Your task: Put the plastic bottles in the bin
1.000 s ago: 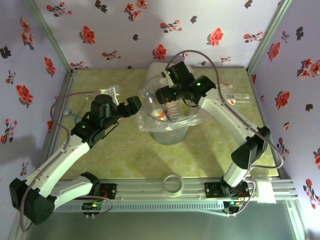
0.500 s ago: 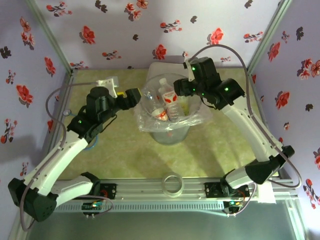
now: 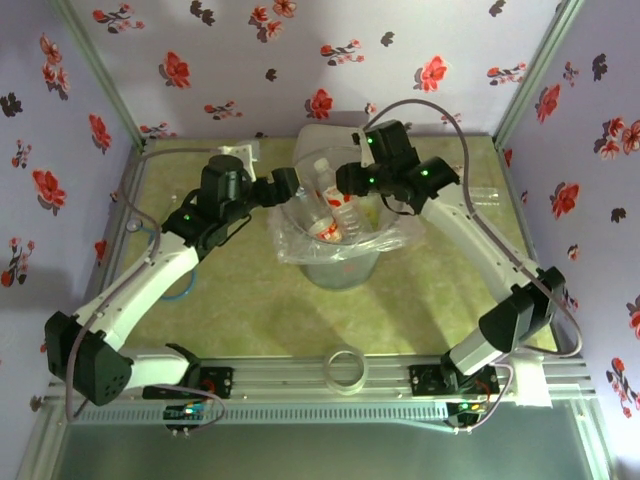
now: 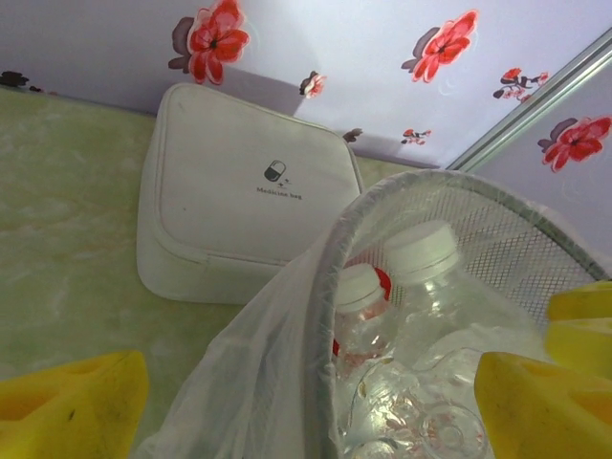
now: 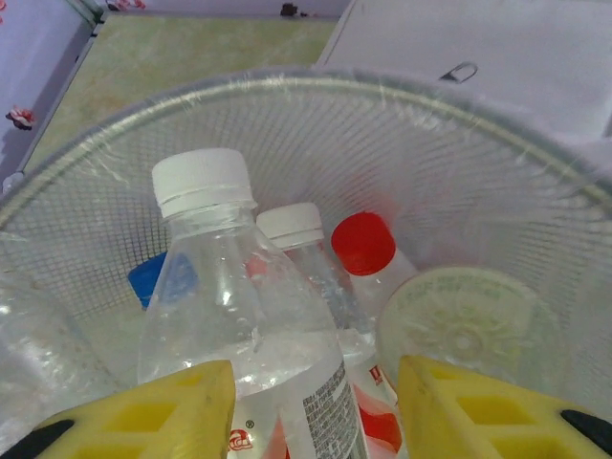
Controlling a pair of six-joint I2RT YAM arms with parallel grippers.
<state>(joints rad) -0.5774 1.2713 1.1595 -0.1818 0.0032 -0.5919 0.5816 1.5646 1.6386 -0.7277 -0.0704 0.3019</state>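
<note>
Beyond right claw (image 5: 316, 368), white-capped bottle (image 5: 220, 287), down inside bin (image 5: 535, 163).

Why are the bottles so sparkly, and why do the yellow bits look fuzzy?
Right wrist view: light glints white on the white-capped bottle, and the right fingers at the bottom edge are soft, probably too near the lens. Left wrist view: the left fingers blur the same way, while the white medicine bag looks sharp. Top view: the bin's crinkly bag catches light.
</note>
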